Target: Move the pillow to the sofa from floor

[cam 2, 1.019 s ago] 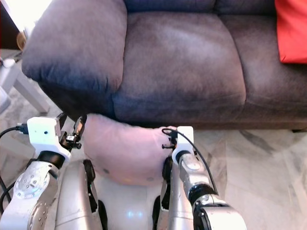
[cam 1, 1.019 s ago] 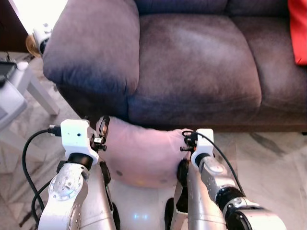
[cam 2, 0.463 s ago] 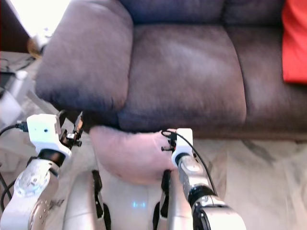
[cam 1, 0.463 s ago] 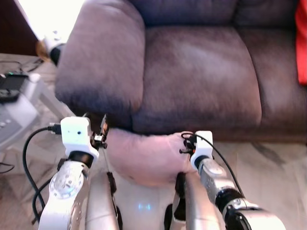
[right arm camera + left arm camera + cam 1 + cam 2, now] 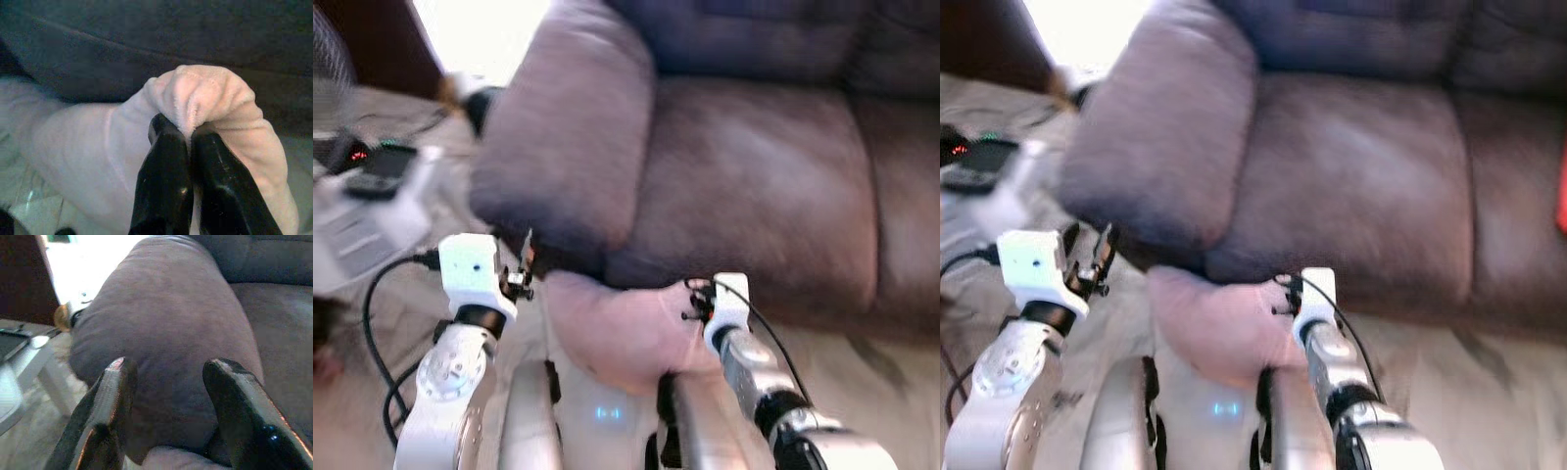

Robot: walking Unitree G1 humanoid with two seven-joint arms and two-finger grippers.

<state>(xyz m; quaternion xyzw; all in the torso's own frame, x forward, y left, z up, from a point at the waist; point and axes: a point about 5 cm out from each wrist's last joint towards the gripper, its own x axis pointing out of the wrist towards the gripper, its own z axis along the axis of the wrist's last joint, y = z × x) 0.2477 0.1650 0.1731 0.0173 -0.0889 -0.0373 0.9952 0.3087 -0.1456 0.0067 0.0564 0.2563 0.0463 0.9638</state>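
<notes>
Pink pillow [image 5: 205, 98] pinched in right gripper [image 5: 188, 134]

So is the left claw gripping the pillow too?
No: the left claw is open with nothing between its fingers, the pillow below it.

**Layout before the robot**

Straight ahead, a plush grey-brown fabric sofa [image 5: 744, 186], with its fat rounded armrest [image 5: 563, 147] at the left end. Pressed against the sofa's front, below the seat and just right of the armrest, a soft pale pink pillow [image 5: 626, 328]. Pinched onto the pillow's right corner, the right gripper [image 5: 188, 139]. Just left of the pillow and in front of the armrest, the left gripper [image 5: 166, 369], fingers spread and apart from the fabric. Left of the sofa, a low white table [image 5: 367, 230] carrying a dark device [image 5: 377, 157].
</notes>
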